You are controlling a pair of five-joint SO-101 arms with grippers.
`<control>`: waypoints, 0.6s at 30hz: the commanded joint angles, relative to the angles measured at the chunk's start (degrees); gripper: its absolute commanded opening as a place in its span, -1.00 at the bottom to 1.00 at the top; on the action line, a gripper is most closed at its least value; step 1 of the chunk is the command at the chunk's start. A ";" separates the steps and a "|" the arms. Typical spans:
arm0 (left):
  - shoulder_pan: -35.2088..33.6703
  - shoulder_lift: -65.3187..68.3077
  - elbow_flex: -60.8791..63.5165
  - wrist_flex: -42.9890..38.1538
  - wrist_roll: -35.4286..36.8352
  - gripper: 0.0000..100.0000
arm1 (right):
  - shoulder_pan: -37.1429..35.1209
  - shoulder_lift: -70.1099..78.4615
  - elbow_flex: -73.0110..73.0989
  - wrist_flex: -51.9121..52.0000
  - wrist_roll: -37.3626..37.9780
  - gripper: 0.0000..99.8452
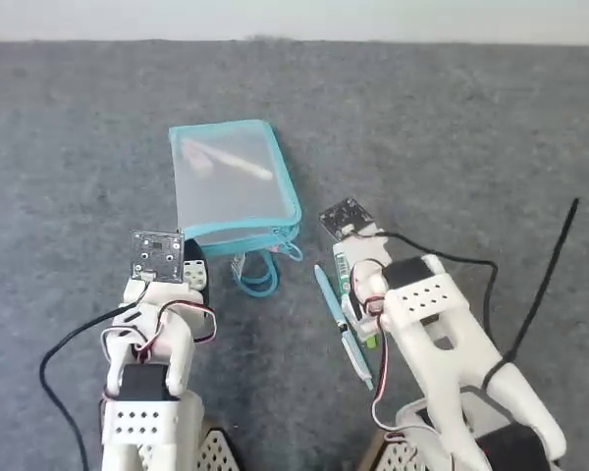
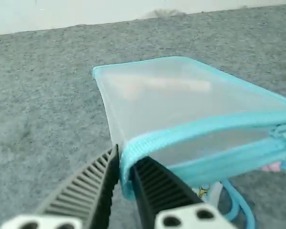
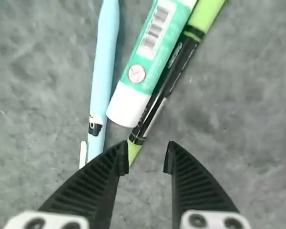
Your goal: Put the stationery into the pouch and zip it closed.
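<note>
The translucent pouch (image 1: 234,186) with teal trim lies at mid table with its near edge held up, something pale pink inside it. My left gripper (image 2: 125,157) is shut on the teal zip edge at the pouch's (image 2: 181,105) near left corner. A light blue pen (image 3: 103,76), a green-and-white glue stick (image 3: 150,57) and a green-and-black pen (image 3: 181,57) lie side by side on the carpet to the right of the pouch. My right gripper (image 3: 145,157) hangs open just over them, the green pen's tip between its fingers. The blue pen (image 1: 337,319) lies left of that arm.
A teal strap loop (image 1: 258,273) and a zip pull trail from the pouch's near right corner, between the two arms. Black cables (image 1: 545,285) run along the right side. Grey carpet (image 1: 79,147) covers the table.
</note>
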 commanded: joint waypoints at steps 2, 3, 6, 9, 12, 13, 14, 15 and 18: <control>-0.44 -0.88 -3.12 -0.09 -0.09 -0.98 | -0.04 -2.68 2.55 -3.38 -0.70 -0.75; -0.44 -0.88 -3.12 -0.09 -0.09 -0.98 | -0.04 -2.68 3.96 -4.70 -0.70 -0.75; -0.44 -0.88 -3.12 -0.09 -0.09 -0.98 | -0.04 -2.68 7.65 -8.22 -0.70 -0.75; -0.44 -0.88 -3.12 -0.09 -0.09 -0.98 | -0.04 -2.68 8.44 -8.84 -0.70 -0.75; -0.44 -0.88 -3.03 -0.09 -0.09 -0.98 | -0.04 -2.68 8.53 -9.01 -0.70 -0.75; -0.44 -0.88 -3.03 -0.09 -0.09 -0.98 | 0.04 -2.68 8.53 -9.01 -0.70 -0.78; -0.44 -0.88 -3.03 -0.09 -0.09 -0.98 | 0.31 -2.68 8.53 -9.01 -0.70 -0.83; -0.44 -0.88 -2.95 -0.09 -0.09 -0.98 | 0.40 -2.68 8.53 -9.01 -0.62 -0.90; -0.44 -0.88 -2.95 0.00 -0.09 -0.98 | 0.48 -3.21 8.09 -8.92 -0.09 -0.97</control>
